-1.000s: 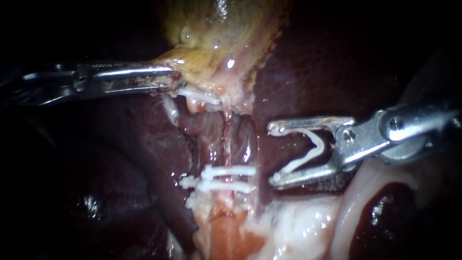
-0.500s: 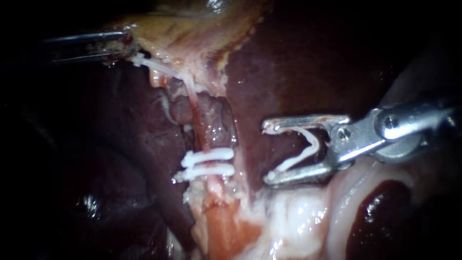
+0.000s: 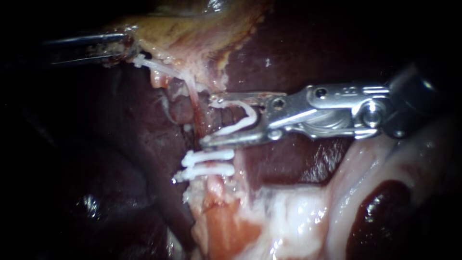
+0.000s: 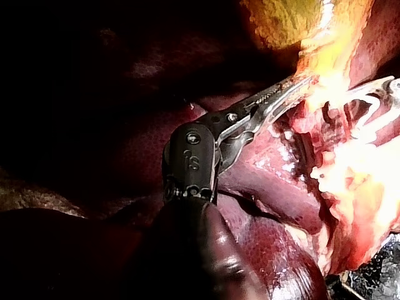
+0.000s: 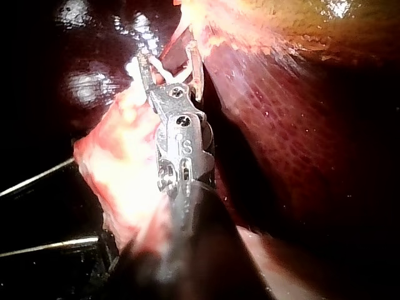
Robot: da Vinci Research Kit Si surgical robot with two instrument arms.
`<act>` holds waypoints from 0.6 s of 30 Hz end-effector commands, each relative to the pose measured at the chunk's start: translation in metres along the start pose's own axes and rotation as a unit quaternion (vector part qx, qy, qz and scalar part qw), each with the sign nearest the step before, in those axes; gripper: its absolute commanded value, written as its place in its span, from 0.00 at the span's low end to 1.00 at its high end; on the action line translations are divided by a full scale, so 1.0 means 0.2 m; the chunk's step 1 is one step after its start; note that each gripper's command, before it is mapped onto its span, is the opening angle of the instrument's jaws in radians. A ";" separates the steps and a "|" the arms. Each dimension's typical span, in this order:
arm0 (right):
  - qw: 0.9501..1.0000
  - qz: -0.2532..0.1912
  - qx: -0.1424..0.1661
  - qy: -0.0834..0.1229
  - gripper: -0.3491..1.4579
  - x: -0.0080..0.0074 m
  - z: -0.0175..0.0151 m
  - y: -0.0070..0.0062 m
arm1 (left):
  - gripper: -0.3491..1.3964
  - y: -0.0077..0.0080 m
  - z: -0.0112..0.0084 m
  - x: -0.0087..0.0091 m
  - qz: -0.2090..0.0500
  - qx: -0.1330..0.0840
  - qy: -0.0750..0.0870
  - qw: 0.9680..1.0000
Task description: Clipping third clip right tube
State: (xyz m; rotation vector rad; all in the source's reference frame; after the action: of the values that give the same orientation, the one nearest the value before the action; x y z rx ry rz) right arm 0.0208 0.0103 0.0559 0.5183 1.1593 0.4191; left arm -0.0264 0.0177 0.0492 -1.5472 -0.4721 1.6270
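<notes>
White, the clip [image 3: 238, 123] sat spread inside my right instrument [image 3: 208, 123], both jaws bearing on it. The jaw tips reached the tube [image 3: 196, 102]; I could not tell whether they straddled it. Two shut clips [image 3: 209, 163] crossed that tube just beneath the lower jaw. Well beyond the tips, my left instrument [image 3: 122, 46] pinched the gallbladder [image 3: 178, 33].

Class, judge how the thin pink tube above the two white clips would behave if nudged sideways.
The tube probably flops: thin, strung taut only where the left instrument holds tissue. Likely slippery, given wet glints. Possibly fragile, being slender.
</notes>
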 end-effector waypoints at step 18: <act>0.990 0.064 0.080 0.102 0.46 0.025 0.006 -0.012 | 0.00 0.000 0.002 -0.001 0.001 0.001 0.000 1.000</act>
State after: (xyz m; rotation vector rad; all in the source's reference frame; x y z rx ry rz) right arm 0.0239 0.0108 0.0508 0.7085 1.3688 0.5003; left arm -0.0269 0.0176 0.0494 -1.5468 -0.4696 1.6274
